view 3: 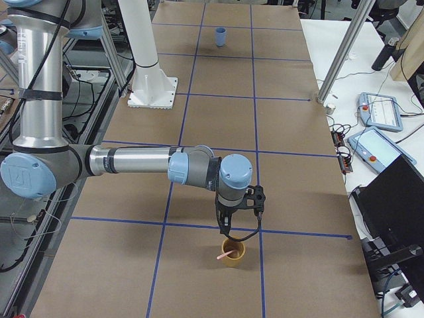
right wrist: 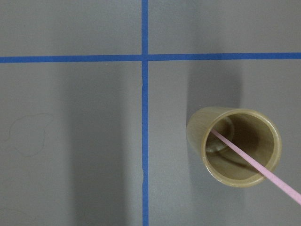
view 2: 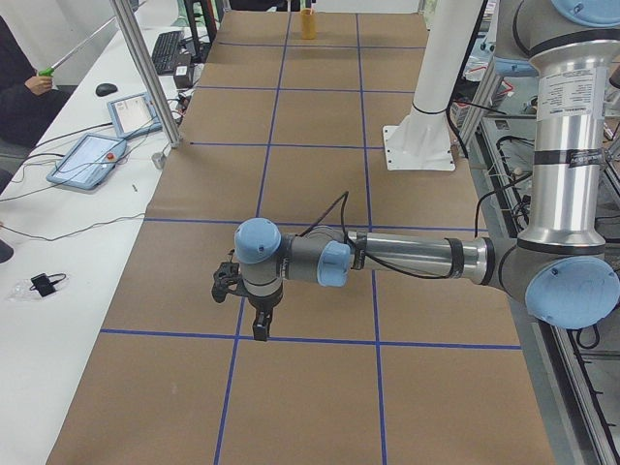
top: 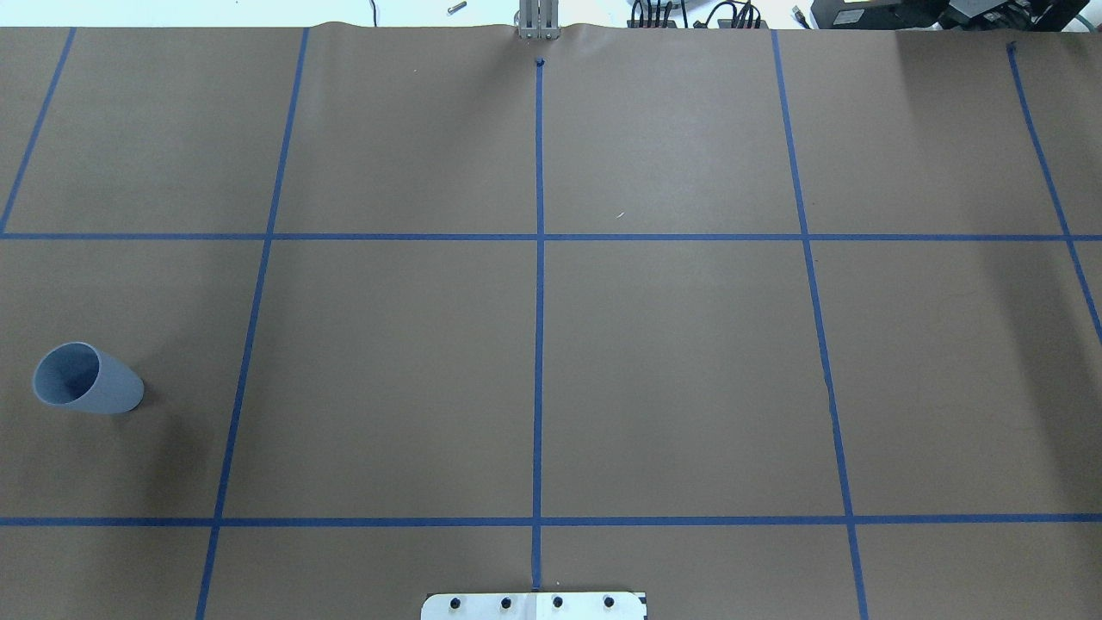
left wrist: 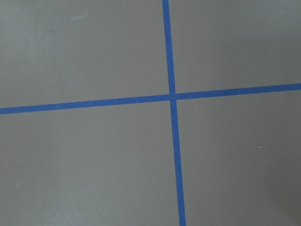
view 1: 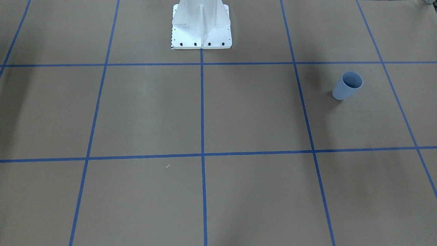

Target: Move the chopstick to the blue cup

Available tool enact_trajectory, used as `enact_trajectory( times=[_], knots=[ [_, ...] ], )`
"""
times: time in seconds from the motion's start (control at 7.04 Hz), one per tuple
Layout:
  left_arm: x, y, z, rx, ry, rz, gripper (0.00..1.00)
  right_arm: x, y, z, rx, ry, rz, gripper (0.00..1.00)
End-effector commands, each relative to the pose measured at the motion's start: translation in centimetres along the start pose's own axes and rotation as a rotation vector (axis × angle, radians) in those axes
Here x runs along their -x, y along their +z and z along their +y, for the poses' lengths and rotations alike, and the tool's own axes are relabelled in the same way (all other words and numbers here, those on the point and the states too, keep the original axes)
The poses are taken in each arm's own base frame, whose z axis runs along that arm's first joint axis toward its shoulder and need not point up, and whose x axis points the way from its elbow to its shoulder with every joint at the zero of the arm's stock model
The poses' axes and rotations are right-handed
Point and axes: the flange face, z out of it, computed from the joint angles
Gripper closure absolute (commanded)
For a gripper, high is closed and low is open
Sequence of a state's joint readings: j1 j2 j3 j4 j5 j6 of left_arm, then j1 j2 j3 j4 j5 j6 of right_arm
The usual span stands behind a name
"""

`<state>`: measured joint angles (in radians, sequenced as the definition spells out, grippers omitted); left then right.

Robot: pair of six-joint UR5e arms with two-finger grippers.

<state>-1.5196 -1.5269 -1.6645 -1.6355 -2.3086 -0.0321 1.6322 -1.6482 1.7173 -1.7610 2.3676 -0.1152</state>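
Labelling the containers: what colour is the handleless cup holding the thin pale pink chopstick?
Mustard tan; the plastic cup shows best in the right wrist-mounted view.

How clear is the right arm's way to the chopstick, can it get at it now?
Probably yes. The right gripper hangs just above the tan cup holding the chopstick, whose top leans out past the rim. Nothing stands between them. Whether the jaws are open cannot be told.

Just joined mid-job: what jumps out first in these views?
A pink chopstick leaning in a tan cup stands out, at the table's end on the robot's right, with the right pincer close above it. The blue cup stands upright with nothing in it, far off toward the robot's left.
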Motion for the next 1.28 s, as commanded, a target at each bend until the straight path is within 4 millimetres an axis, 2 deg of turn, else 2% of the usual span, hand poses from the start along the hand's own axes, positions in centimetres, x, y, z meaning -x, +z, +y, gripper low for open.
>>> enact_trajectory(
  times=[0.0, 0.57, 0.85, 1.14],
  knots=[
    [0.0, 0.0, 0.2, 0.000, 0.001, 0.000, 0.02, 0.0, 0.0, 0.0, 0.000, 0.000, -0.002, 0.00],
    [0.1, 0.2, 0.4, 0.005, -0.001, 0.000, 0.02, 0.2, -0.2, 0.0, -0.004, -0.003, -0.007, 0.00],
    [1.2, 1.4, 1.5, 0.023, -0.025, -0.001, 0.02, 0.3, -0.2, 0.0, -0.005, -0.004, -0.006, 0.00],
    [0.3, 0.5, 0.2, -0.001, -0.055, -0.005, 0.02, 0.4, -0.4, -0.1, -0.009, -0.009, -0.004, 0.00]
  ],
)
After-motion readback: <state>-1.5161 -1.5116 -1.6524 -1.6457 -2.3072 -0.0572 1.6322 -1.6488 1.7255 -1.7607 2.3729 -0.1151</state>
